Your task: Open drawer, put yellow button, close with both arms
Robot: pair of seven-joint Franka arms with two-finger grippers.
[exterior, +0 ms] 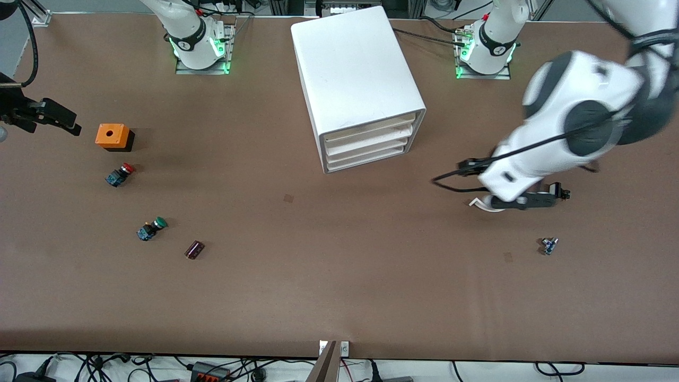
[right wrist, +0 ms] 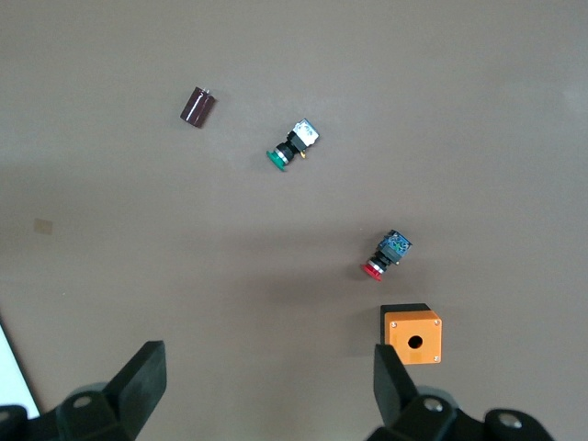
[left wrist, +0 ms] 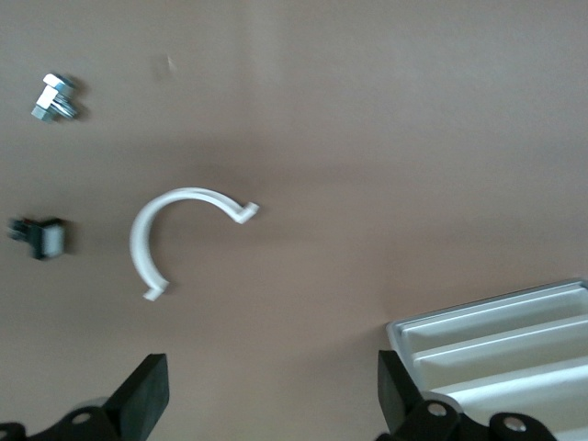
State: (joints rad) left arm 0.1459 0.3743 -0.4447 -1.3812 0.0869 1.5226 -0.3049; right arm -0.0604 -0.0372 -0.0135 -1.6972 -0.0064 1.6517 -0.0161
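The right tool [exterior: 62,121] hangs over the right arm's end of the counter [exterior: 329,286]. In the right wrist view its two black fingers [right wrist: 138,378] are wide apart and hold nothing. Near it on the counter sits an orange box [exterior: 112,136] with a round hole in its top. A red button [exterior: 120,174] lies a little nearer to the front camera than the box. A green button [exterior: 151,229] lies nearer again. Just beside the green one, toward the left arm's end, lies a small dark can [exterior: 194,249] on its side.

In the middle of the counter stands the white cabinet [exterior: 353,69]. The drawer [exterior: 367,129] is the top one in its stack, and it is pushed in and shut like the ones under it.

Toward the left arm's end, a white curved clip [left wrist: 147,241] lies flat on the counter. The left tool [exterior: 557,195] hangs over the counter just by this clip. Its fingers [left wrist: 147,393] are wide apart and hold nothing. A small blue and grey bit [exterior: 549,245] lies nearer to the front camera than the clip.
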